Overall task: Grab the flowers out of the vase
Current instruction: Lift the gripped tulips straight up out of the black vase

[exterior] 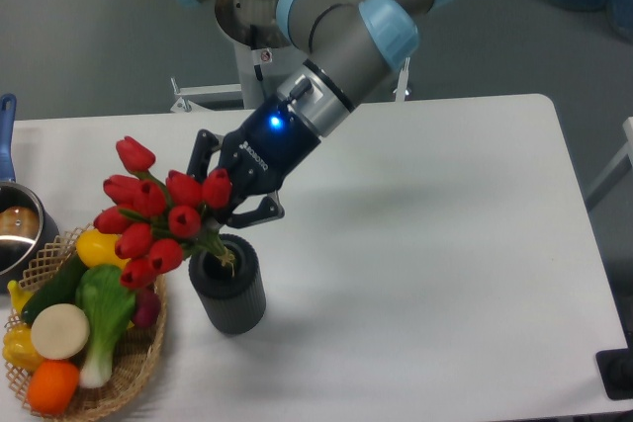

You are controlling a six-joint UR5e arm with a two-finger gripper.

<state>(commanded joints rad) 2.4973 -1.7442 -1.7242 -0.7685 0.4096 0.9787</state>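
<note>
The gripper has its fingers clamped on the flowers, whose stem tips are still inside the vase on the surface.

My gripper clamps the flowers by their stems just above the vase. The red buds lean left over the basket of vegetables.

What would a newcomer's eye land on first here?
The bunch of red tulips, left of centre, gripped at its stems by the black hand just above the dark ribbed vase. Next, the wicker basket of vegetables at the lower left corner.
</note>
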